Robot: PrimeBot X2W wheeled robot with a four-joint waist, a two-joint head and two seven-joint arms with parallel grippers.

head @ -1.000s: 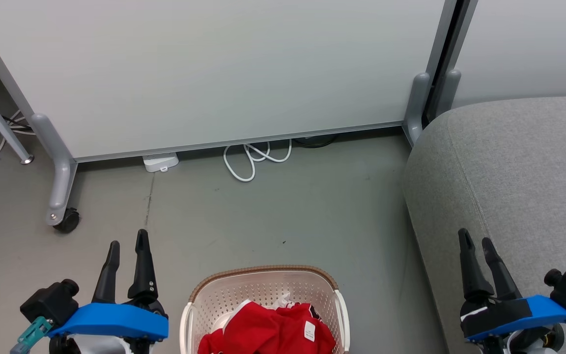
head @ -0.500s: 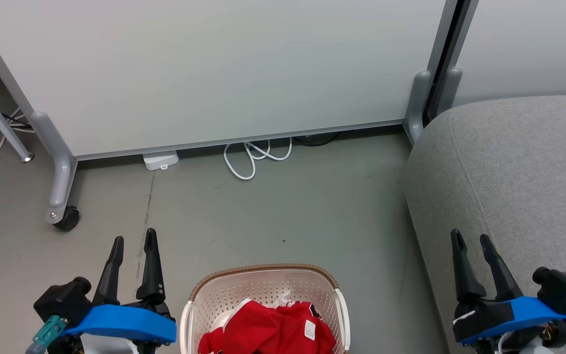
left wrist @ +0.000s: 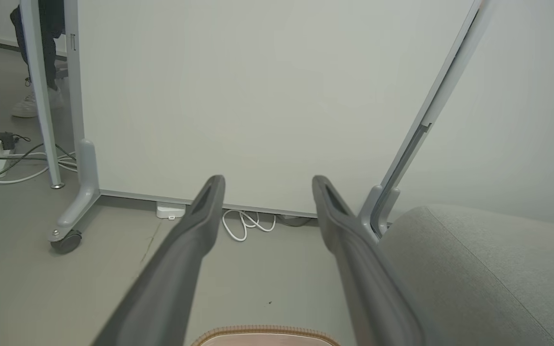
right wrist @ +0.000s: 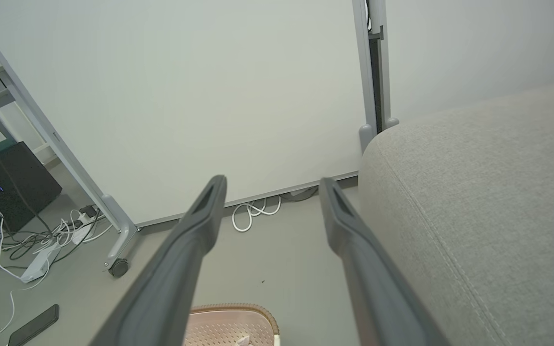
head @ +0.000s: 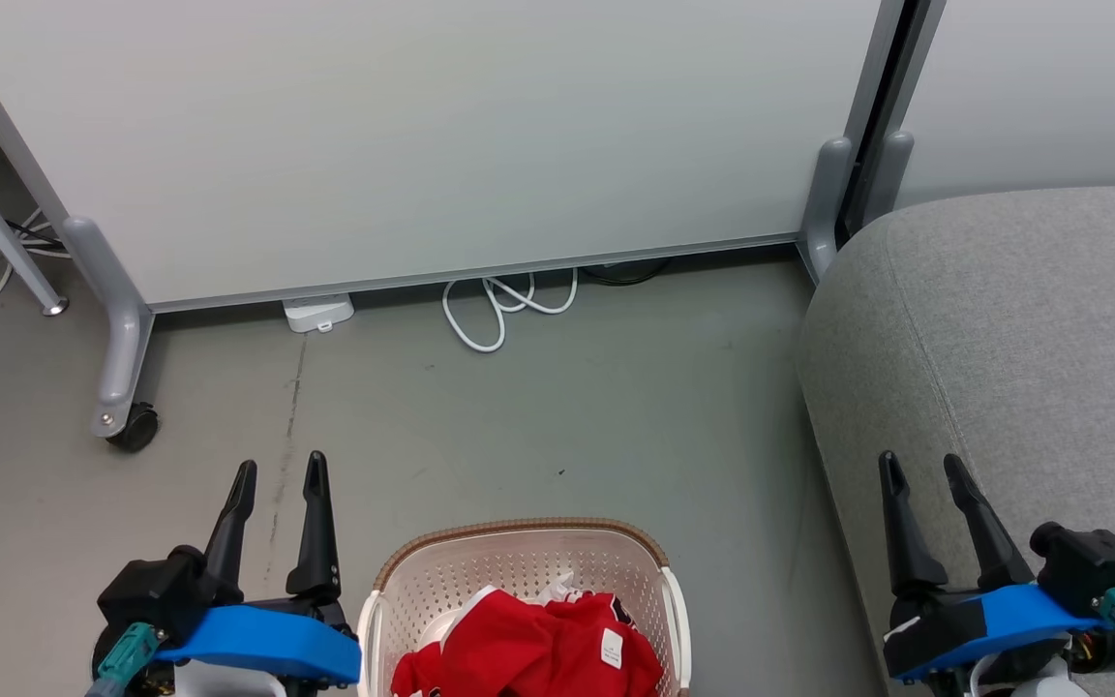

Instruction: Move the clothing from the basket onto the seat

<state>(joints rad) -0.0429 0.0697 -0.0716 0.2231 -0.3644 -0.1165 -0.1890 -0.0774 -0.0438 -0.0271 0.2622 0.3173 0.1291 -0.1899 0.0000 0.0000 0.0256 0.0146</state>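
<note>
One clothing (head: 528,647) heap — inside basket (head: 519,530).

basket (head: 519,552) + clothing (head: 528,649) cropped at btm edge

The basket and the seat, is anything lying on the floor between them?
Nothing lies there; the head view shows a bare strip of grey floor between the basket and the seat.

Long dark tapered jaws sit on bright blue brackets (head: 257,644), beside black housings (head: 1090,566) and teal connectors (head: 127,651).
</note>
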